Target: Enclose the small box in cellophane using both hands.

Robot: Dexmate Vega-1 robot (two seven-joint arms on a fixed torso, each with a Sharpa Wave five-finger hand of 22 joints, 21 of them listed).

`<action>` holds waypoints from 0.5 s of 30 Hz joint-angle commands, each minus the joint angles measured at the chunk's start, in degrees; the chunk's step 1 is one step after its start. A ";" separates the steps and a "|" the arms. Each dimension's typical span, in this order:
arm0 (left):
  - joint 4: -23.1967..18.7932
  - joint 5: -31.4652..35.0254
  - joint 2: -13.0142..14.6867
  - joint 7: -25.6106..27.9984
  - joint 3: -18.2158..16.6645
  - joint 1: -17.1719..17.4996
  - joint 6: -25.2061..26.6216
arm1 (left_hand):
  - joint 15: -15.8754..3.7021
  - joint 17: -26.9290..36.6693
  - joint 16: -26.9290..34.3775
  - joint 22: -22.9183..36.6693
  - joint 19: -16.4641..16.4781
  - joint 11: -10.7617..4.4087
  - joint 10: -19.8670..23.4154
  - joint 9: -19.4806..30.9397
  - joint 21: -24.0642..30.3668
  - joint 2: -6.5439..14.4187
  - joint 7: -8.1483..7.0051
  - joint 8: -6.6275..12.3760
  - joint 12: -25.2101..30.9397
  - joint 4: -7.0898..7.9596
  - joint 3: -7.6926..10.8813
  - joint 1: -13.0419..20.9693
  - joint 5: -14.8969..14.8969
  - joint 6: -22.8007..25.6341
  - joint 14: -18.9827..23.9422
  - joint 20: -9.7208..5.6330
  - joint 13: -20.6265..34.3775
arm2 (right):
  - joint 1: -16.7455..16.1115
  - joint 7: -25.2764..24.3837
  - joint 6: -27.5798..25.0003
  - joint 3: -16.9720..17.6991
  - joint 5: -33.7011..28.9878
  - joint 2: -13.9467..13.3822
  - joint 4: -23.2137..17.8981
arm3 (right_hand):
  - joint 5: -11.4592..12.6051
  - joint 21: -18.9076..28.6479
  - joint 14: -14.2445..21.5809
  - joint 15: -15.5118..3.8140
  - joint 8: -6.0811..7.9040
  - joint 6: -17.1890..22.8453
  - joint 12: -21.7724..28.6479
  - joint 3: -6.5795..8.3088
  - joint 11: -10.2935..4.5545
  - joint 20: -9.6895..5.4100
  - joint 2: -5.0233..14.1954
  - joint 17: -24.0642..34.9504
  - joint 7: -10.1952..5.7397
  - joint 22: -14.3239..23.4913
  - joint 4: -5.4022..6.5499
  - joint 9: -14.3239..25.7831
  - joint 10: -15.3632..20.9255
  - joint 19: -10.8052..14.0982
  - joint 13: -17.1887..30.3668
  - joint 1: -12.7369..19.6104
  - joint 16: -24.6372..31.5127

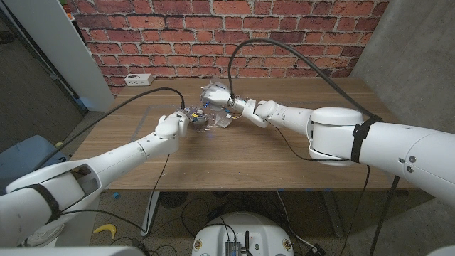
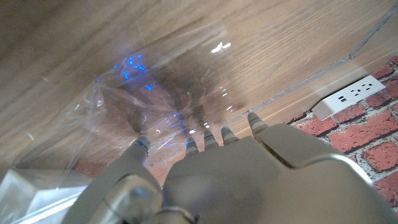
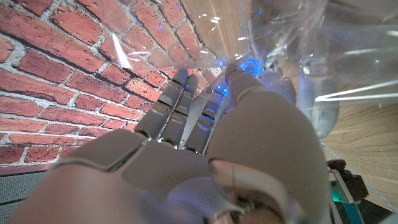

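The small box point(image 1: 202, 119) sits mid-table under crinkled clear cellophane point(image 1: 213, 107), and blue glints show on it. My left hand point(image 1: 175, 126) is at the box's left side. Its fingertips point(image 2: 193, 144) and thumb press on the film point(image 2: 155, 81) over the dark, blurred shadow on the table. My right hand point(image 1: 217, 94) is raised just behind the box and grips a bunched part of the cellophane point(image 3: 298, 50). Its fingers point(image 3: 180, 99) reach up into the film.
A white power strip point(image 1: 138, 80) lies at the table's back left near the brick wall and also shows in the left wrist view point(image 2: 351, 96). Black cables run over both arms. Bare wooden tabletop point(image 1: 284, 160) lies in front and to the right.
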 commanded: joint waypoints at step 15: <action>-23.14 0.82 9.20 2.96 -7.45 11.19 15.82 | 1.01 0.23 1.79 -0.72 -0.34 1.40 6.04 0.00 2.39 -4.59 1.53 2.09 3.45 -5.75 -1.75 3.18 -0.43 9.34 3.78 2.16 -0.11 | 0.11 6.32 -1.18 -1.82 2.52 2.12 0.45 | 0.35 0.61 0.78 -10.45 -0.37 0.83 -0.35 -0.71 0.01 -0.17 -0.08 0.06 0.17 0.21 -0.03 -0.02 0.50 0.44 0.12 1.10 -0.17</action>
